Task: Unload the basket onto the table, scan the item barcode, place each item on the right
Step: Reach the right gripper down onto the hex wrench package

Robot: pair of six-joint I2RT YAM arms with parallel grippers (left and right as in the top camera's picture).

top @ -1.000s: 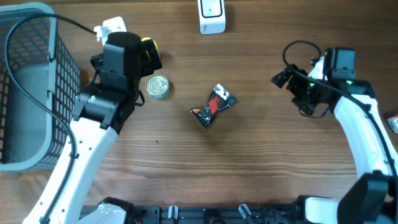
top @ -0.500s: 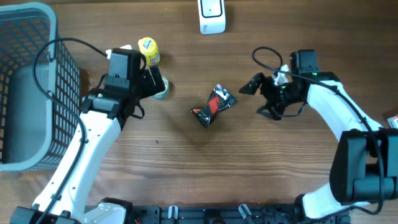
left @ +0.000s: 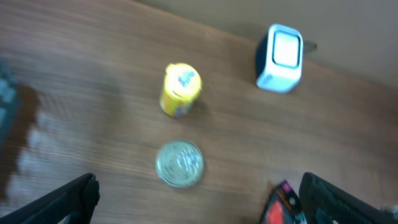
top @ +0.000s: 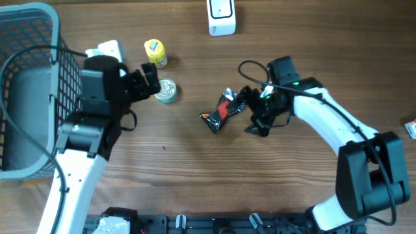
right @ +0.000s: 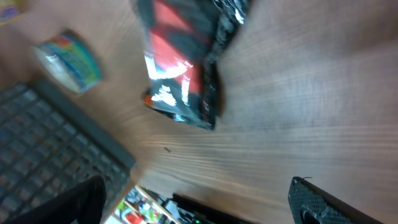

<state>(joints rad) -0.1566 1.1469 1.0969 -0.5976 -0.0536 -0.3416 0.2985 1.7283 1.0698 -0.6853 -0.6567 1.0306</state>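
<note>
At the far left a basket point(top: 26, 97) stands, probably to receive scanned goods. The left gripper point(top: 148, 83) hovers just beside the can point(top: 165, 91), fingers wide apart and empty, as if waiting its turn; a yellow bottle point(top: 155, 53) lies near. The scanner point(top: 221, 16) sits at the table's far edge, facing inward. The packet point(top: 222, 110) lies mid-table, well short of it. The right gripper point(top: 250, 110) reaches in from the packet's right, fingers spread and not yet around it, seemingly lining up a pick.

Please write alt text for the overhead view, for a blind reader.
The open right gripper is beside a black and red packet on a wooden table. The open left gripper hovers by a silver can; a white scanner stands at the far edge.
</note>
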